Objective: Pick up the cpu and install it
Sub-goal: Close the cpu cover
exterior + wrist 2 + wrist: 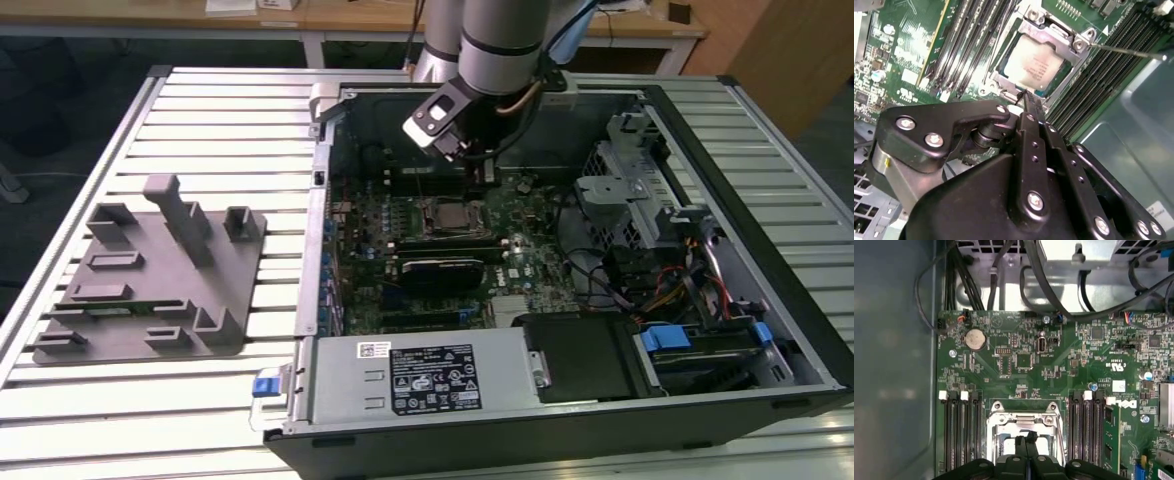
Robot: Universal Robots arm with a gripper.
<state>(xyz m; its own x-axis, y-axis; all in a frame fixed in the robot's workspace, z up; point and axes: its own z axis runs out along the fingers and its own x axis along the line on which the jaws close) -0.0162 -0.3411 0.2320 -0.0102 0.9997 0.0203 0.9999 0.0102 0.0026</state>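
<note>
The cpu (1034,67) lies flat inside the metal socket frame (1081,42) on the green motherboard (534,215), its silvery top facing up. In the first wrist view the cpu (1046,446) shows pale on either side of my fingertips. My gripper (1025,94) hangs just above the socket's far edge, fingers pressed together with nothing between them. In the exterior view the gripper (483,172) points down into the open computer case, a little behind the socket (451,212).
Memory slots (961,435) flank the socket on both sides. The case walls (694,120), a drive cage (641,190) and cable bundles (641,280) crowd the exterior view's right. A grey holder block (147,280) sits on the slatted table (200,110) at the left.
</note>
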